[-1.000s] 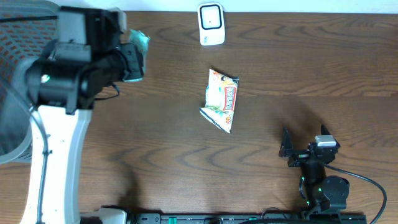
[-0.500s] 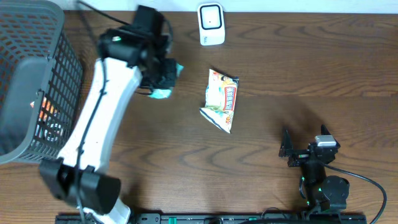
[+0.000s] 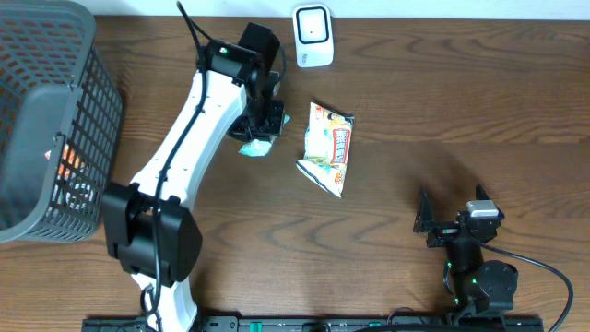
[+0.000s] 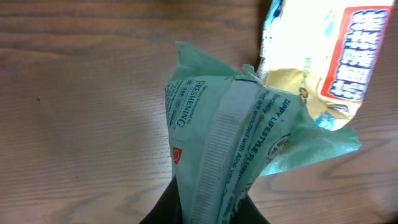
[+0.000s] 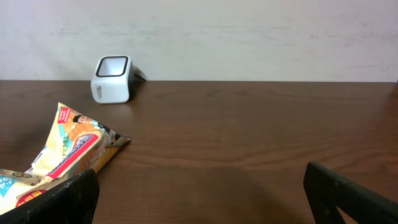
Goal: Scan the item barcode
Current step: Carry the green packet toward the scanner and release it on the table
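My left gripper (image 3: 265,127) is shut on a teal wipes packet (image 3: 257,146), which hangs low over the table just left of a yellow snack bag (image 3: 329,148). In the left wrist view the teal packet (image 4: 230,130) rises from between my dark fingers (image 4: 163,210), its top corner close to the snack bag (image 4: 339,56). The white barcode scanner (image 3: 312,35) stands at the back edge, beyond both packets. My right gripper (image 3: 452,214) rests at the lower right, open and with nothing in it. The right wrist view shows the scanner (image 5: 112,78) and the snack bag (image 5: 68,155) far ahead on the left.
A dark mesh basket (image 3: 46,120) with some orange goods inside stands at the left edge of the table. The left arm's white link (image 3: 184,148) stretches diagonally from its base at the front. A wall runs behind the scanner.
The left arm has swung from over the basket to the right, carrying the teal packet down beside the yellow snack bag. The right arm has not moved.
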`<action>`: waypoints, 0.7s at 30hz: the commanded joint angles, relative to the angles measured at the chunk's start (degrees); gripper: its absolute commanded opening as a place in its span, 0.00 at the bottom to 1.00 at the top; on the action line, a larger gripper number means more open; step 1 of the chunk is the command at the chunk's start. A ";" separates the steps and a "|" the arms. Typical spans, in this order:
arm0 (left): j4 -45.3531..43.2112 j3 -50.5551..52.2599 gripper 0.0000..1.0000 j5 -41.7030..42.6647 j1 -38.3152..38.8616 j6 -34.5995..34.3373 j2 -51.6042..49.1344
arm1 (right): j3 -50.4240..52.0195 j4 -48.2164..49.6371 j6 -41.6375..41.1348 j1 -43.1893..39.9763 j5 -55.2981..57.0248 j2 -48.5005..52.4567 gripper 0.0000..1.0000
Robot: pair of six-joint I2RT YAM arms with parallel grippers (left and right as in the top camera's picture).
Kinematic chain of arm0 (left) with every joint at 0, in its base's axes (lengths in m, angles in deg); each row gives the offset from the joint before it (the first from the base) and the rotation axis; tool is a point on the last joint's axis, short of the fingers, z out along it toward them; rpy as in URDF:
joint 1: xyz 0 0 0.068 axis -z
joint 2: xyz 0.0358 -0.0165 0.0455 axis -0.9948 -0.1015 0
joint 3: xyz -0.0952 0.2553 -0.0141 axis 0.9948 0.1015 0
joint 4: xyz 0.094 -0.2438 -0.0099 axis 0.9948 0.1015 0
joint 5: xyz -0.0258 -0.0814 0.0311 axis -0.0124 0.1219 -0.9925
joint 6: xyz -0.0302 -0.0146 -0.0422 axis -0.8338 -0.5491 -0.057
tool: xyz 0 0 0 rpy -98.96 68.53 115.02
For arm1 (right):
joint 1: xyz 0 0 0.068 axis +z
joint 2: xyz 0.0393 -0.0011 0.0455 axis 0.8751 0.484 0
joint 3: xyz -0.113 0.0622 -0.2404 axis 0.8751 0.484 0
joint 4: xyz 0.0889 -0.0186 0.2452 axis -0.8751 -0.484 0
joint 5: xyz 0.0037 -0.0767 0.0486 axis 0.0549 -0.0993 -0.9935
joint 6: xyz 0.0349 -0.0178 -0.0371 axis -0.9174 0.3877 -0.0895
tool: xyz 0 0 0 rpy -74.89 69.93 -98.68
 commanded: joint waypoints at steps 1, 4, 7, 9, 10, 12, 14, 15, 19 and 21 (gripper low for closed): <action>0.68 -0.24 0.08 -0.31 0.15 -0.66 -1.84 | 0.04 -0.26 -0.61 -0.44 0.26 -0.37 0.99; 1.20 -0.20 0.08 -0.31 0.15 -1.05 -2.89 | 0.04 -0.26 -0.61 -0.44 0.26 -0.37 0.99; 1.16 -0.15 0.08 -0.31 0.15 -1.07 -3.58 | 0.04 -0.26 -0.61 -0.44 0.26 -0.37 0.99; 0.98 -0.07 0.08 -0.31 0.15 -1.20 -3.61 | 0.04 -0.26 -0.61 -0.44 0.26 -0.37 0.99; 0.83 0.02 0.11 -0.31 0.15 -1.20 -3.61 | 0.04 -0.26 -0.61 -0.44 0.26 -0.37 0.99; 0.63 0.04 0.17 -0.26 0.15 -1.20 -3.61 | 0.04 -0.26 -0.63 -0.44 0.26 -0.37 0.99; 0.15 0.31 0.24 -0.13 0.22 -1.20 -3.61 | 0.04 -0.26 -0.61 -0.44 0.26 -0.37 0.99; -0.11 0.48 0.28 -0.09 0.31 -1.22 -3.61 | 0.04 -0.26 -0.63 -0.44 0.26 -0.37 0.99; -0.90 1.03 0.62 -0.11 1.22 -1.20 -3.61 | 0.04 -0.26 -0.63 -0.44 0.26 -0.37 0.99; -1.51 0.96 0.71 -0.11 1.75 -1.18 -3.58 | 0.04 -0.26 -0.61 -0.44 0.26 -0.37 0.99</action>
